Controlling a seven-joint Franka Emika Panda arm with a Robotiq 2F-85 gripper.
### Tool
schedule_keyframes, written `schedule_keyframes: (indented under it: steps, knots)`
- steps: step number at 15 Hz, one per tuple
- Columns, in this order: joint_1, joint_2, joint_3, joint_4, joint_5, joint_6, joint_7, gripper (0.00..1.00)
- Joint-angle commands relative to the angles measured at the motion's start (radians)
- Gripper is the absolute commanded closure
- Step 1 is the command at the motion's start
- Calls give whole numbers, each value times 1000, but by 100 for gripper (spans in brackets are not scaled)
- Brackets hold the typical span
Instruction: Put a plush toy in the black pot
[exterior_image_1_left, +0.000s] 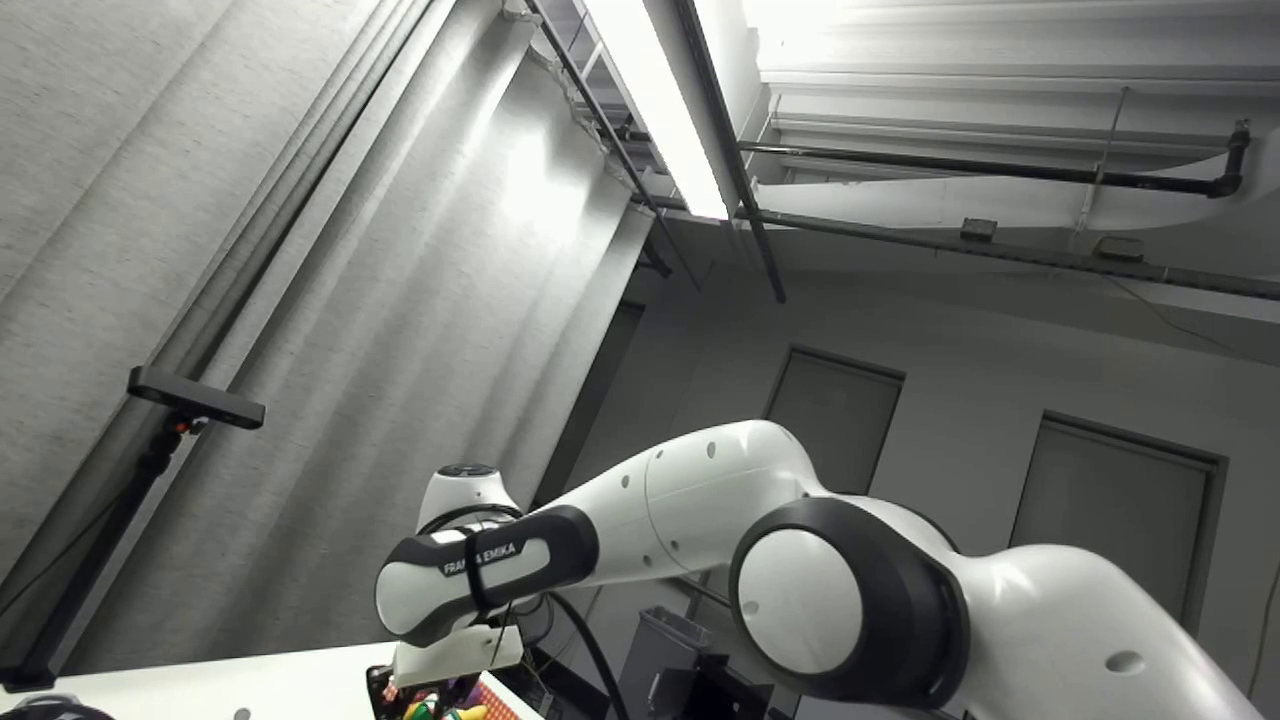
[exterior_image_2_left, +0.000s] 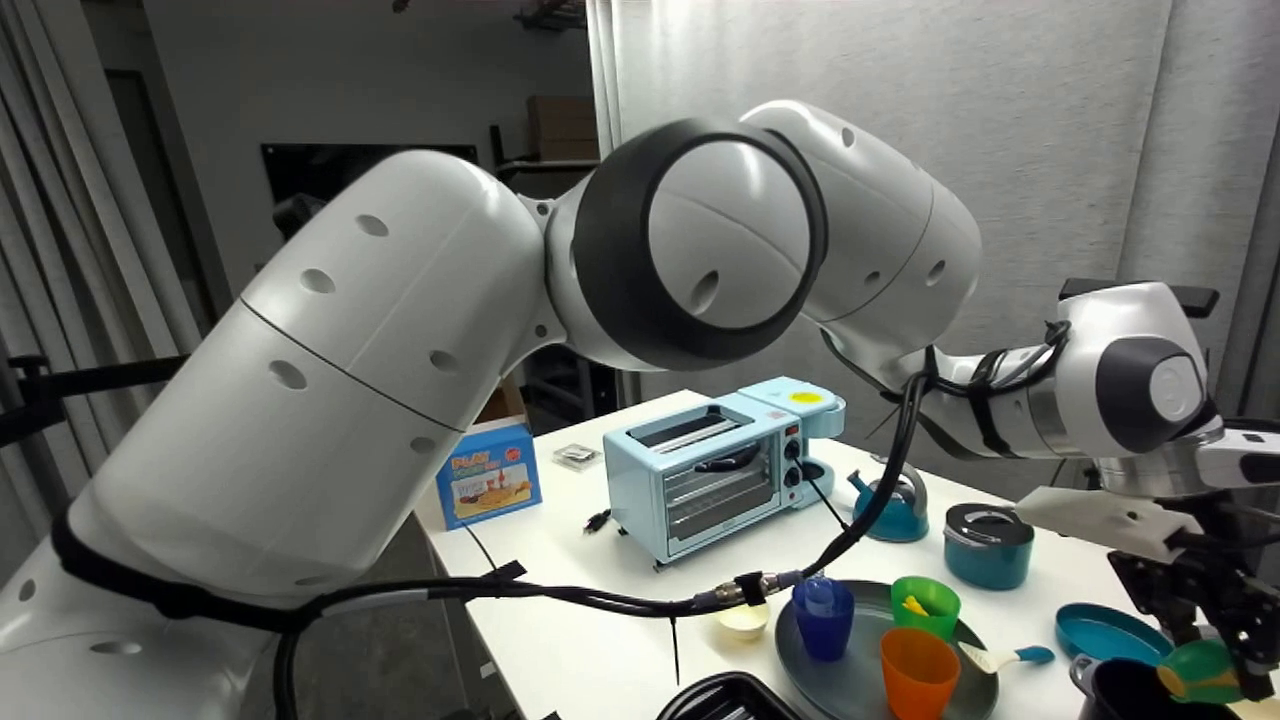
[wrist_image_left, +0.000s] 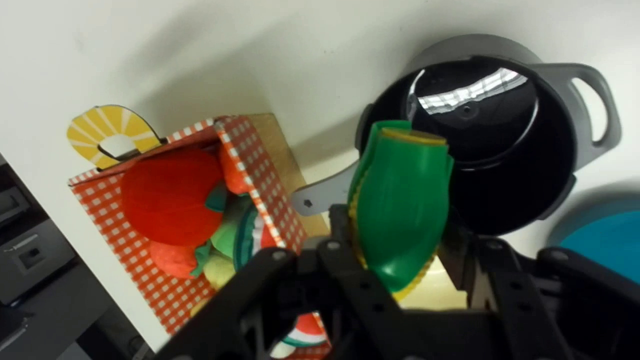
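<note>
Curtain (exterior_image_1_left: 430, 330) hangs at ten o'clock in an exterior view, and the white arm (exterior_image_1_left: 720, 495) stretches from four o'clock to seven.

Looking along the table (exterior_image_2_left: 570, 660) in an exterior view, I see a toaster oven (exterior_image_2_left: 715, 475) at ten o'clock from the black pot (exterior_image_2_left: 1122, 698), cups (exterior_image_2_left: 918, 670) on a gray plate (exterior_image_2_left: 868, 625) at nine, and a blue pan (exterior_image_2_left: 1108, 632) just beside the pot at eleven.

In the wrist view, a checked box (wrist_image_left: 252, 165) of plush pieces (wrist_image_left: 170, 197) sits near the pot, between eight and nine o'clock. The gripper (wrist_image_left: 399, 229) has its fingers (wrist_image_left: 340, 222) pinched in on both sides of the green plush toy (wrist_image_left: 404, 200), parted only by its width. It looks leafy and yellow-edged, overlapping the pot's rim between seven and eight; how high, I can't tell.
</note>
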Motion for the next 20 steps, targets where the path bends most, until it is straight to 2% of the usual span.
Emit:
schedule_keyframes:
  steps: [1, 13, 19, 20]
  knots:
    - [-20, 47, 31, 86, 15, -4, -49, 80]
    - [-47, 88, 47, 76, 39, -21, -109, 80]
    - [-24, 129, 65, 149, 41, -81, -100, 80]
    - [-23, 134, 69, 160, 42, -91, -101, 71]
